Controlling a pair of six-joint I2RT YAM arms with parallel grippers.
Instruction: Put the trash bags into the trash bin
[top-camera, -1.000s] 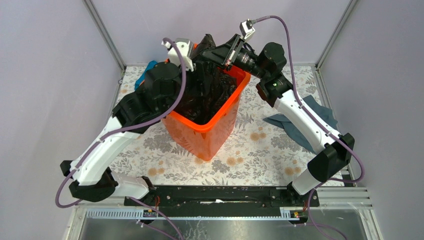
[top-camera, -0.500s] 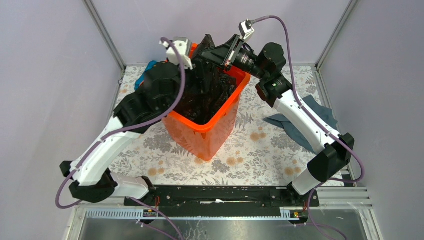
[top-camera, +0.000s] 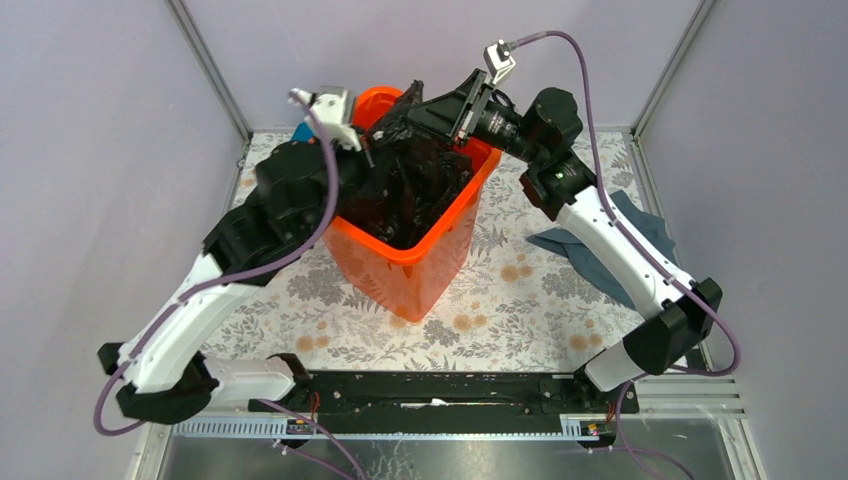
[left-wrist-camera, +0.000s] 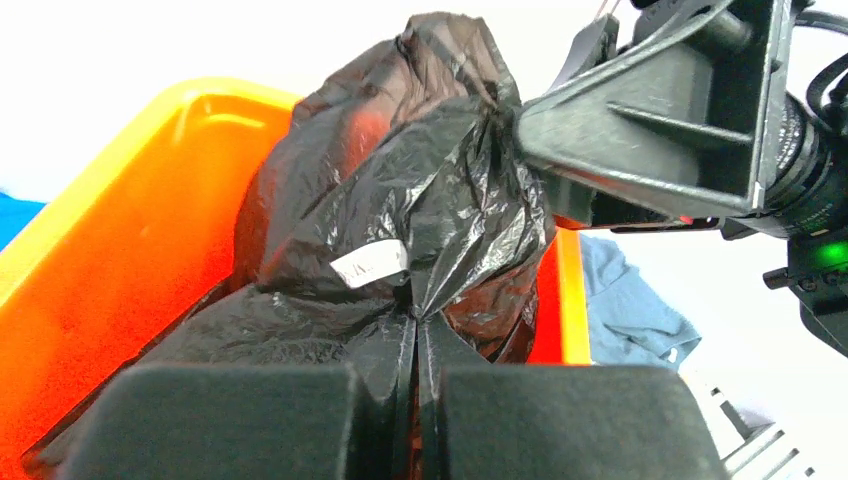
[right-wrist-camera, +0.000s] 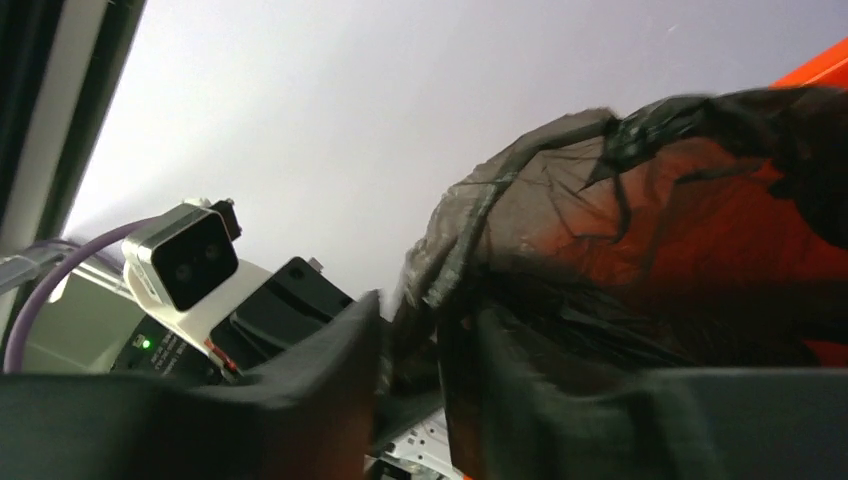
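two grippers meet over one orange bin. the left gripper (left-wrist-camera: 415, 375) is clenched, its black foam pads pressed together on a pinched fold of the black trash bag (left-wrist-camera: 420, 190), low on the near side of the crumpled heap. the right gripper (right-wrist-camera: 425, 325) comes in from the opposite side at the bag's raised top, jaws parted, with a strand of creased film lying in the gap between its fingers; whether the film bears on either finger cannot be told. a small white label (left-wrist-camera: 368, 265) shows on the shiny plastic just above the left pads. most of the bag sits inside the orange trash bin (top-camera: 400, 270), while its bunched top stands above the rolled rim at the far end. the bin rests upright on the floral-patterned table (top-camera: 520, 290), between the two arms. a grey-blue cloth (top-camera: 640, 225) lies on the table to the right, apart from the bin and partly under the right arm. a scrap of teal cloth (top-camera: 300, 132) peeks out behind the left arm, near the far left corner.
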